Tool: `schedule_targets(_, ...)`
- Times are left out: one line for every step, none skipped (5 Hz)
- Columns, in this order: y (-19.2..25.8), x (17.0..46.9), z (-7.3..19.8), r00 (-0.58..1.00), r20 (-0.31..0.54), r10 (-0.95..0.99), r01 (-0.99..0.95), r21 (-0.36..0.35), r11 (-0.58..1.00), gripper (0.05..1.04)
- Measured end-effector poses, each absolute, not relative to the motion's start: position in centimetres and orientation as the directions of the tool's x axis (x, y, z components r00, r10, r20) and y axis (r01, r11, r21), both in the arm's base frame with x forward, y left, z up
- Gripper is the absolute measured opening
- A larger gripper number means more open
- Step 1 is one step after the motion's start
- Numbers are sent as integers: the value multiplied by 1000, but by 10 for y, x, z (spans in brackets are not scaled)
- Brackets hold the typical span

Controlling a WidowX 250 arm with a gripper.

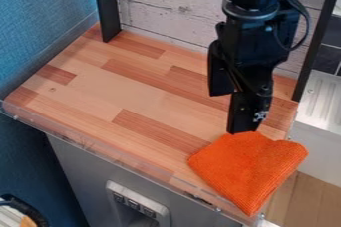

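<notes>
At the orange cloth (250, 169), the gripper (244, 130) (how wide, I cannot tell) needs low, gentle contact to avoid bunching the fabric.

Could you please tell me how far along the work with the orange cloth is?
Reaching the orange cloth looks done: the gripper is right at its far edge. It doesn't seem to be taking hold of the cloth. Any lifting or moving is probably left, as the cloth lies at the wooden counter's near right corner.
</notes>
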State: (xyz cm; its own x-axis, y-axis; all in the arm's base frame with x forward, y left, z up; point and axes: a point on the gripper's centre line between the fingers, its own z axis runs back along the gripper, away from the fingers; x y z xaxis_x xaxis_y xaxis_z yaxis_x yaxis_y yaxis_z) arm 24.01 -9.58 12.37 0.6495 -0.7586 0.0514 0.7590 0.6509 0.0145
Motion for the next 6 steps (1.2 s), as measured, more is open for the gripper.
schedule_targets(-102, 242, 133, 622, 74, -780, 782, -7, 623, 998)
schedule_targets(-108, 246, 136, 596, 67, -800, 803, -37, 595, 998)
schedule_targets(-110, 255, 137, 587, 51, -808, 809, -67, 584, 998)
schedule_targets(-111, 260, 135, 581, 28, -813, 812, -91, 577, 998)
schedule_targets(-110, 260, 134, 586, -6, -810, 805, -105, 583, 997)
schedule_targets(-108, 263, 134, 592, -46, -805, 799, -102, 593, 999)
